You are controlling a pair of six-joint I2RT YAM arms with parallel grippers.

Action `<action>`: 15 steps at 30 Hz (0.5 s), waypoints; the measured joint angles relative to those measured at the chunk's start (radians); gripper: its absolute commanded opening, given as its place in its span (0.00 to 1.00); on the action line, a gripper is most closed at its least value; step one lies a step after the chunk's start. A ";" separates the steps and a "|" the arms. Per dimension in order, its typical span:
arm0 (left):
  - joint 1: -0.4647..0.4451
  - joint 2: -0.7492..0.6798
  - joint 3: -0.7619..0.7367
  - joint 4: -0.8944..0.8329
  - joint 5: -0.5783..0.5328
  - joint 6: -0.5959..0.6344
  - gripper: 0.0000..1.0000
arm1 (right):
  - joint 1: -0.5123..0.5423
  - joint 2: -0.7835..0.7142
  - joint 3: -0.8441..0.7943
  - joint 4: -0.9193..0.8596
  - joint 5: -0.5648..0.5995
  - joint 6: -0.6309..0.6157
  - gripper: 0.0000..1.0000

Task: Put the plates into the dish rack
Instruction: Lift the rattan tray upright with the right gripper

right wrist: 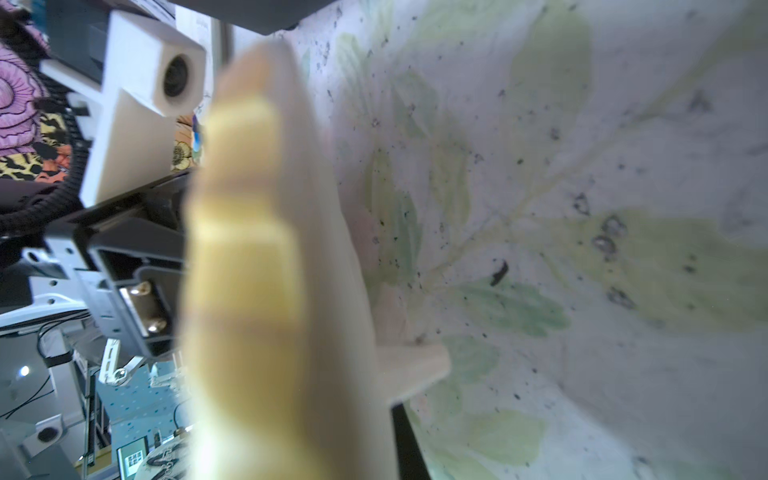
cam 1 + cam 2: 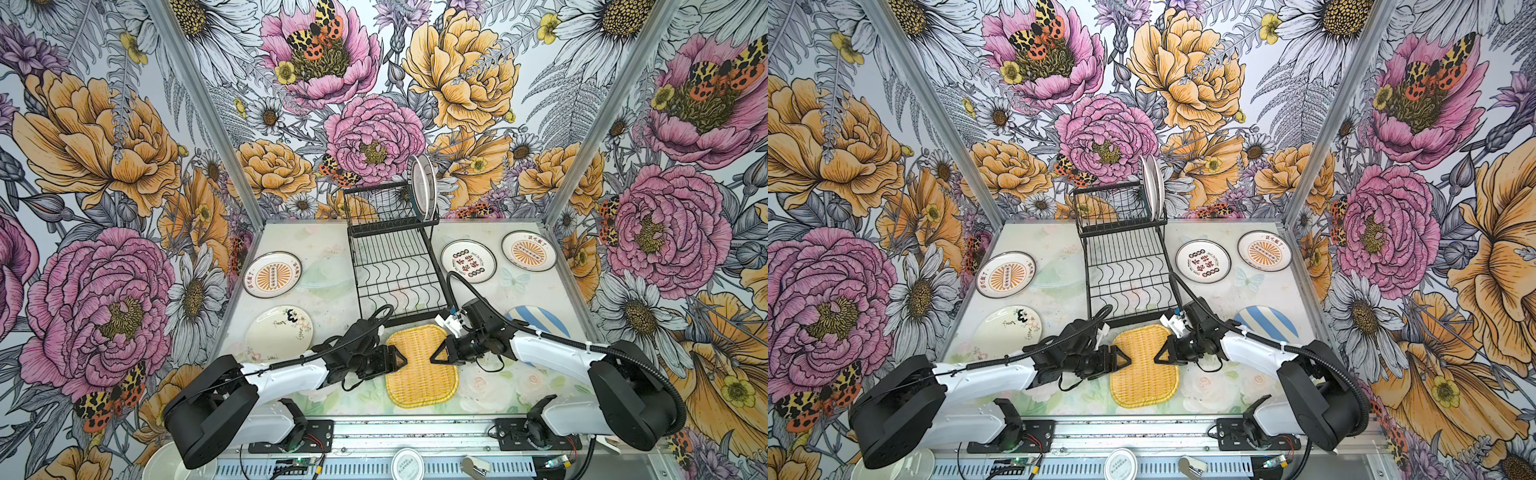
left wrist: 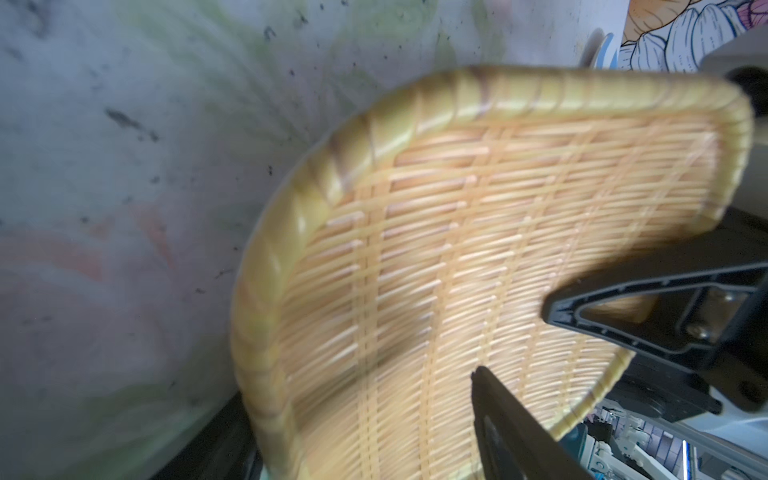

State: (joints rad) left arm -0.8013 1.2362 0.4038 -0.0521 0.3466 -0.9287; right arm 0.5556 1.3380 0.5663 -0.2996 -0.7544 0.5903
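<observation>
The yellow woven plate (image 2: 422, 374) sits at the front middle of the table, between my two grippers. My right gripper (image 2: 435, 358) is shut on its right rim (image 1: 249, 257). My left gripper (image 2: 400, 360) is open, and its fingers straddle the left rim without pinching it (image 3: 353, 399). Behind them stands the black wire dish rack (image 2: 395, 266), with two plates (image 2: 422, 187) upright in its raised tier. Flat on the table lie a sunburst plate (image 2: 272, 275), a white drawn-on plate (image 2: 278, 332), a Chinese-character plate (image 2: 468, 262) and another sunburst plate (image 2: 528, 251). My right arm partly hides a blue-striped plate (image 2: 544, 320).
Floral walls close in the table on three sides. A small round white lid (image 2: 409, 463) lies on the front rail. A translucent cup (image 2: 166, 459) stands off the table's front left corner. The rack's lower grid (image 2: 1129, 274) holds nothing.
</observation>
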 measured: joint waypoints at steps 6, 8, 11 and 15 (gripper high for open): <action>0.080 -0.130 0.000 -0.092 -0.010 0.031 0.90 | 0.000 -0.155 0.016 -0.134 0.128 0.019 0.00; 0.113 -0.164 0.000 -0.125 -0.013 0.047 0.92 | 0.000 -0.203 0.048 -0.192 0.177 0.021 0.00; 0.151 -0.195 0.000 -0.164 -0.016 0.065 0.93 | 0.000 -0.263 0.127 -0.281 0.258 0.021 0.00; 0.193 -0.224 0.000 -0.198 -0.017 0.080 0.94 | 0.000 -0.315 0.262 -0.373 0.369 0.020 0.00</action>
State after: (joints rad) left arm -0.6079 1.0122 0.4042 -0.2501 0.3294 -0.8486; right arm 0.5552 1.0233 0.8288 -0.6731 -0.3855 0.6102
